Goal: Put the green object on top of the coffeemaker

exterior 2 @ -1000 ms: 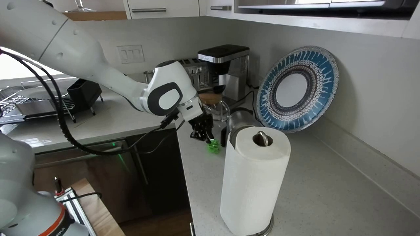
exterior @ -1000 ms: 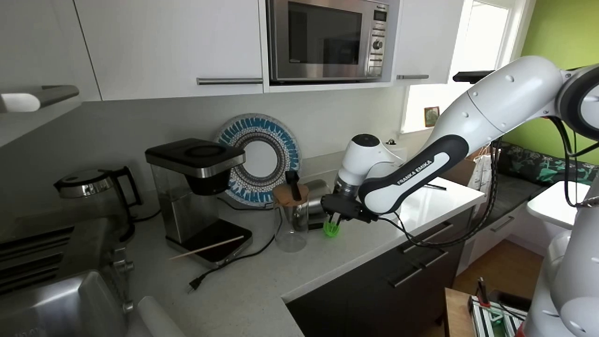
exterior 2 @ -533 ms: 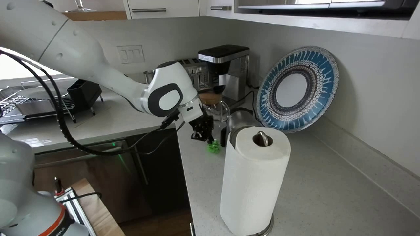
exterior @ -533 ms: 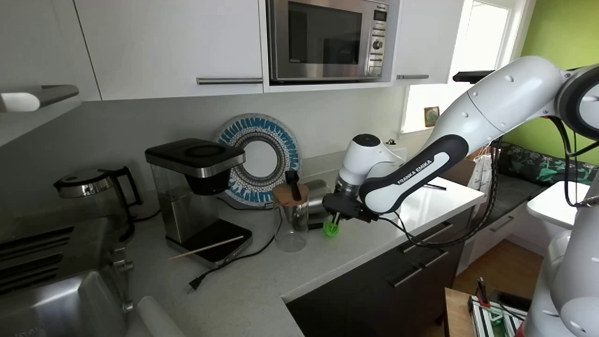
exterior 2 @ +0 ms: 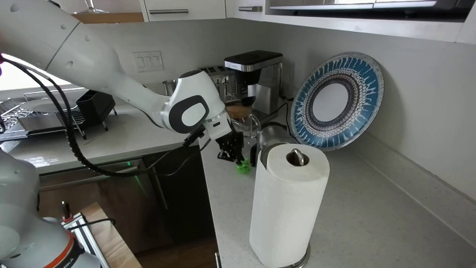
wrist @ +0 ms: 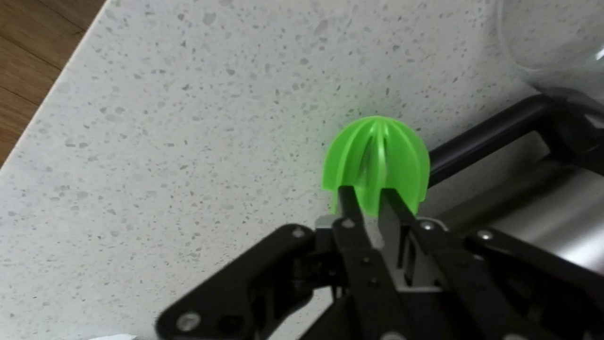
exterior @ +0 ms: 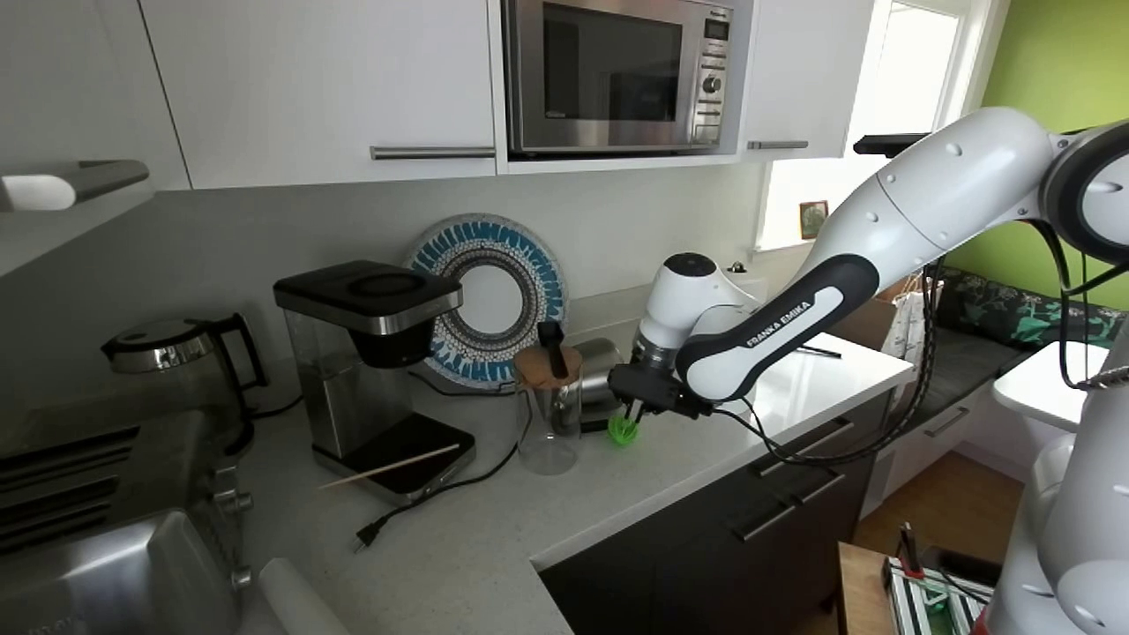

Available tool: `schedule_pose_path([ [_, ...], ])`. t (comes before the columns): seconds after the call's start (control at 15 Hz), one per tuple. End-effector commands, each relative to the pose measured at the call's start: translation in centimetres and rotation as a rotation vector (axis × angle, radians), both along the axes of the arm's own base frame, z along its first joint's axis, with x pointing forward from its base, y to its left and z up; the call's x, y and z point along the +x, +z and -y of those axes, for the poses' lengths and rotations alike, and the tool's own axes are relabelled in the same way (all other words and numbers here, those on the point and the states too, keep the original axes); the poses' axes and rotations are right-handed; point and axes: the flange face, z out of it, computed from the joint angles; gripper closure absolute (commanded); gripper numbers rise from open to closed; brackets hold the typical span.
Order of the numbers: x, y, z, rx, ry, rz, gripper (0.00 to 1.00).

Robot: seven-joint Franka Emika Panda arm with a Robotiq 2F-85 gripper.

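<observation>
Gripper [wrist: 367,191] looks partly open at the green object [wrist: 376,160]; close on it, lift straight up, clear of the black handle [wrist: 486,137] just beside it; then travel high to the coffeemaker [exterior: 353,388]

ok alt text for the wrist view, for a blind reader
The claw is partly open at a ribbed, bright green object against a pale, speckled counter. At right is a black-handled metal container, with part of a clear vessel in the top right corner; wood floor shows at upper left, beyond the counter's edge.
</observation>
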Motion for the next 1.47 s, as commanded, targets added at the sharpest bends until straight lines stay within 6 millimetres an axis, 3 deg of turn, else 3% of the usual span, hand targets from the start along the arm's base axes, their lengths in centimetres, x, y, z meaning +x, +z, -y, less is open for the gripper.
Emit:
schedule_pose_path([
  [0.0,0.5,-1.3,0.0,0.005,-0.014,-0.019,0.63],
  [0.33,1.2,-1.9,0.2,0.008,-0.014,-0.025,0.81],
  [0.47,1.5,-2.0,0.2,0.009,-0.014,-0.027,0.95],
  [0.53,1.6,-2.3,0.3,0.009,-0.015,-0.033,0.92],
  [0.67,1.8,-2.6,0.5,0.010,-0.019,-0.041,1.00],
  [0.8,1.9,-2.6,0.7,0.009,-0.025,-0.042,0.87],
  [1.0,1.7,-2.4,0.6,0.006,-0.027,-0.037,0.59],
  [1.13,1.3,-1.6,0.1,0.003,-0.023,-0.031,0.58],
  [1.27,0.9,-0.8,-0.2,-0.001,-0.025,-0.015,0.62],
  [1.4,1.2,-1.0,-0.3,0.003,-0.030,-0.014,0.64],
])
